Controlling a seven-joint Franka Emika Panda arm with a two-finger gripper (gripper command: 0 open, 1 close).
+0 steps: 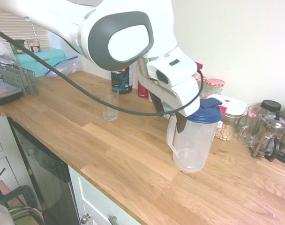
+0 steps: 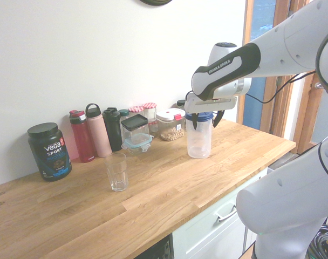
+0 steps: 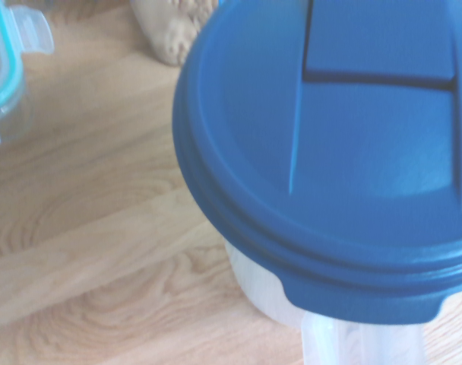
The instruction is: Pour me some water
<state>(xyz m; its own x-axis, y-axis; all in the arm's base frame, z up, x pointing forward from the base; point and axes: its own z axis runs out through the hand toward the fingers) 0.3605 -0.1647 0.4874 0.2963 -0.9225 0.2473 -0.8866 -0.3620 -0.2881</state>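
A clear plastic jug [image 1: 194, 140] with a blue lid [image 1: 206, 112] stands upright on the wooden desk [image 1: 133, 159], and everything else is placed from it. The claw [image 1: 169, 115] hangs over the jug's handle side with its dark fingers [image 1: 181, 123] spread wide, one on each side of the handle's top, gripping nothing. In the second exterior view the claw [image 2: 205, 120] shows the same wide stance, its fingers flanking the lid rim.

The empty drinking glass [image 1: 110, 107] stands on the desk well apart from the jug, out in the open boards. The second exterior view shows the glass [image 2: 116, 171] more plainly and reveals the row of things against the wall behind it: a dark tub [image 2: 49, 151] labelled "Vega Sport", a red bottle [image 2: 82, 136], a pink bottle [image 2: 98, 131] and a black bottle [image 2: 113, 128], then a glass food box [image 2: 136, 132]. Just behind the jug stands a storage container [image 2: 170, 124] with a white lid holding pale nuts or beans.

Only the first exterior view shows what lies on the jug's far side: a glass mug [image 1: 249, 126] and a French press [image 1: 270, 136]. It also shows a teal box [image 1: 39, 61] far beyond the glass.

The wrist view, blurred, gives the lid [image 3: 330, 152] from above, with its hinged flap closed and the translucent handle [image 3: 360, 342] below the rim.
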